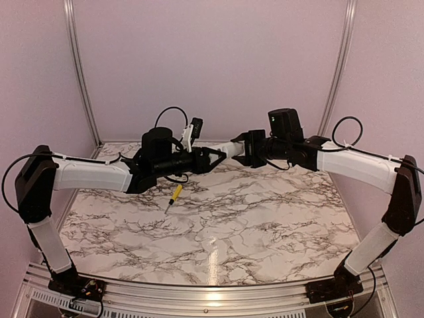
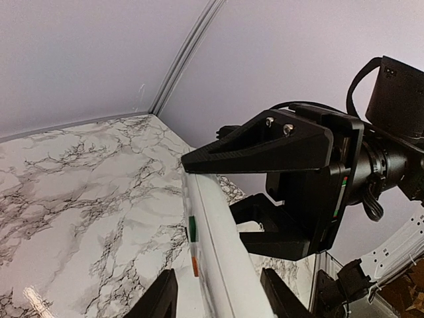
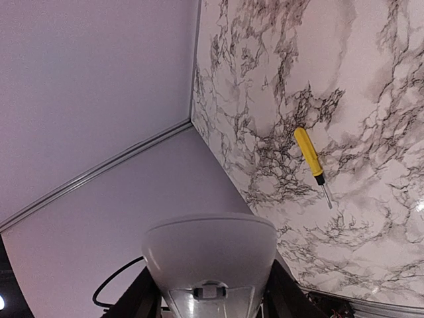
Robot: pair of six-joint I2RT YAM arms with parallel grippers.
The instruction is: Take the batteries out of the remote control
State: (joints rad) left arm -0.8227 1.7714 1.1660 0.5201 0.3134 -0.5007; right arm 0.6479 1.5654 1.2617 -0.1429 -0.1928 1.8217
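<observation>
Above the marbled tabletop (image 1: 232, 225), the remote control (image 1: 232, 147) is held level in the air, one end clamped by the right fingers (image 2: 265, 142). The other end is flanked by the left fingers (image 2: 159, 298); they are not yet clenched. A yellow-handled screwdriver (image 1: 175, 194) is laid on the tabletop below.

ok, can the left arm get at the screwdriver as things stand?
Probably not yet. The screwdriver lies uncovered on the table below, but the left gripper has its fingers around the remote, which the right gripper holds in the air. It would have to back off first.
</observation>
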